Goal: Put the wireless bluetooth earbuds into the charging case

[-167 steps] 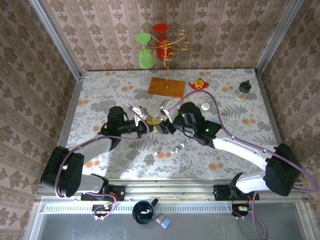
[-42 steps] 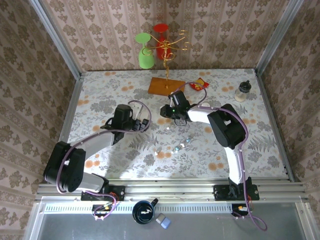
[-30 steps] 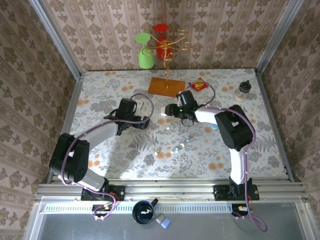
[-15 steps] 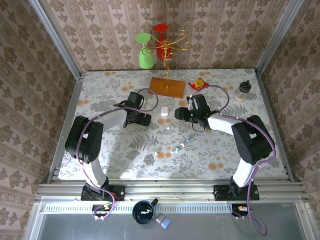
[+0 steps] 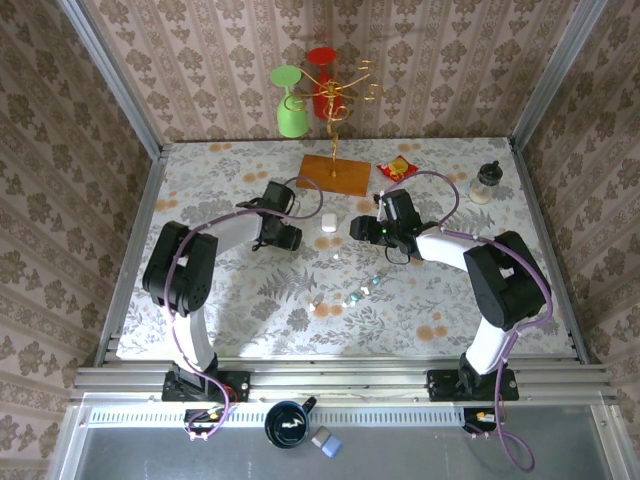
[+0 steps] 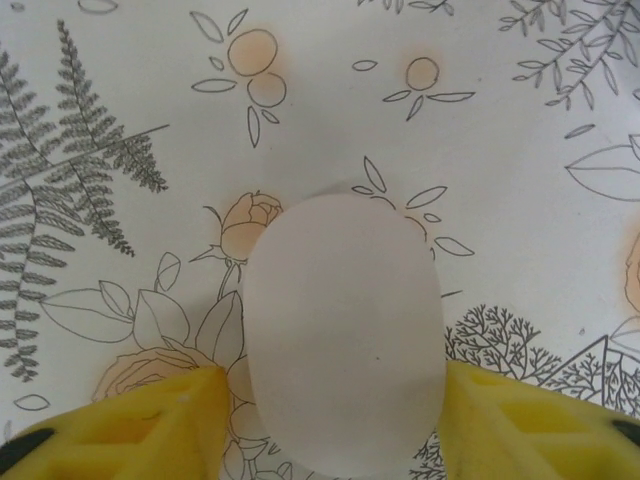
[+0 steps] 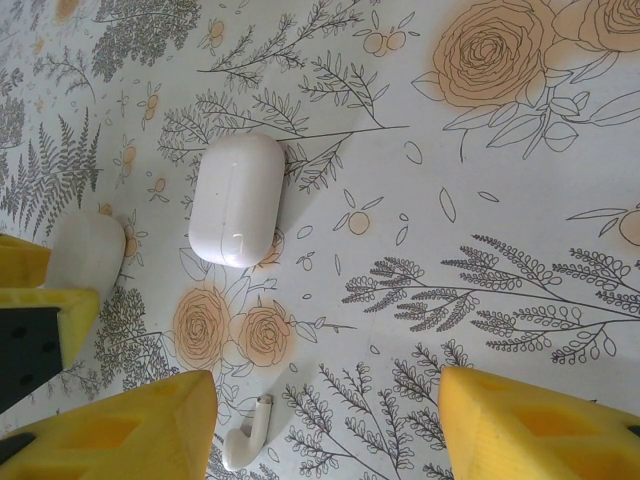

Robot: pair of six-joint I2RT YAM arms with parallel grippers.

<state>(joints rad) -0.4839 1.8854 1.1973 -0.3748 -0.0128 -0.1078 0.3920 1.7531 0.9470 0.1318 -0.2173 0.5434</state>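
Nearest on the desk (image 5: pixel 480 290) lay a loose scatter of wireless bluetooth earbuds (image 5: pixel 355 295), white and pale blue, all out in the open. None sat in a case as far as could be seen. I judged the task barely begun: every bud was left to load, and no lid stood open.

Farther in, the two claws faced each other mid-desk. The left claw (image 6: pixel 332 380) had its yellow fingers closing around a white oval case (image 6: pixel 340 310). That case rested on the desk. The right claw (image 7: pixel 325 385) stood about half apart, gripping nothing. One white stemmed earbud (image 7: pixel 245 440) lay on the desk just beside one of its fingers.

Between the claws and slightly farther lay a second white case (image 7: pixel 237 198) — closed, flat, apart from both.

On the views — the overhead gave the layout and the scatter, but there the left arm covered the case between its fingers. The left wrist view showed the fingers closing. The right wrist view took in both cases at once, plus the lone bud.
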